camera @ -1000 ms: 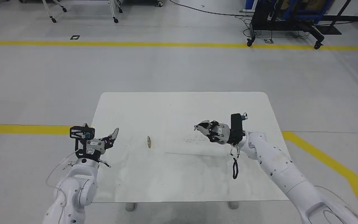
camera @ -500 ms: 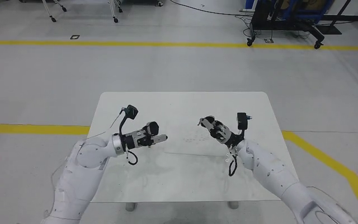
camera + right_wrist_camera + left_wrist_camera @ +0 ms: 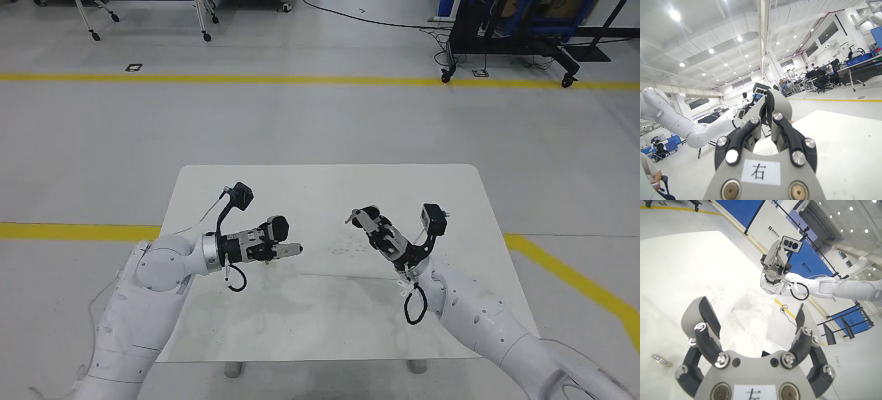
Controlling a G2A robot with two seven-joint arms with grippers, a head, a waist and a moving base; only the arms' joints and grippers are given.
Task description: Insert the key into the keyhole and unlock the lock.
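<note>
Top view: left gripper (image 3: 289, 249) faces right gripper (image 3: 353, 216).

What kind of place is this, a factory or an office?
Probably a robotics test hall: a broad grey floor marked with yellow lines, desks with black office chairs and other white robot arms behind, and a high ceiling with round lamps.

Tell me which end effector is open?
The left end effector: its fingers stand wide apart, holding nothing. The right end effector is pinched shut.
</note>
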